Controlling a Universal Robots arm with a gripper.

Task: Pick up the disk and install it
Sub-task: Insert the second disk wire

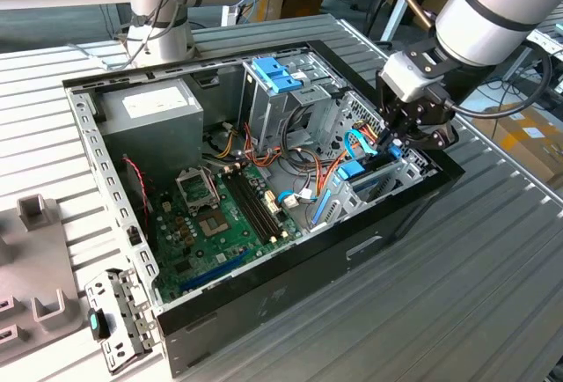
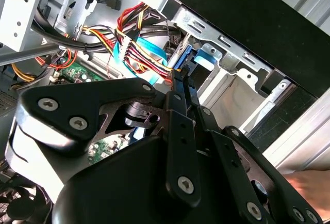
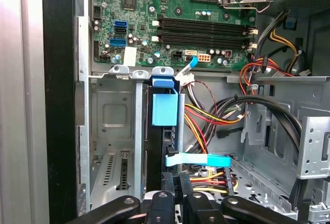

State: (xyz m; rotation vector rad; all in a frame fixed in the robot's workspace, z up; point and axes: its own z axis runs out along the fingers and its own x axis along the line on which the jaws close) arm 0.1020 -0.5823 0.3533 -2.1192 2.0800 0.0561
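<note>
Pincer: the pincer [image 1: 398, 138] hangs at the end of the white and grey arm [image 1: 493, 8], down inside the open computer case [image 1: 290, 263] at the corner on the exterior view's right. In the first wrist view its black fingers [image 3: 168, 185] stand close together on the near edge of the disk [image 3: 157, 157] — clamped on it, as far as the view lets one judge.

Disk: it stands on edge in the grey metal drive cage [image 3: 116, 131], a dark slab with a bright blue end tab [image 3: 165, 109] at its far end. In the exterior view the blue tab [image 1: 351, 170] shows just below the pincer, beside the cage wall.

Cable: a flat light-blue cable [image 3: 198, 159] crosses just in front of the fingers, touching or nearly touching the disk's side — which, I cannot tell.

Motherboard: the green motherboard [image 1: 220, 215] lies on the case floor, beyond the cage in the first wrist view.

Tall bay: a grey bay with a blue clip [image 1: 277, 74] on top stands near the case's back wall, well apart from the pincer.

Desk: the case lies on a slatted grey desk [image 1: 493, 303].
</note>
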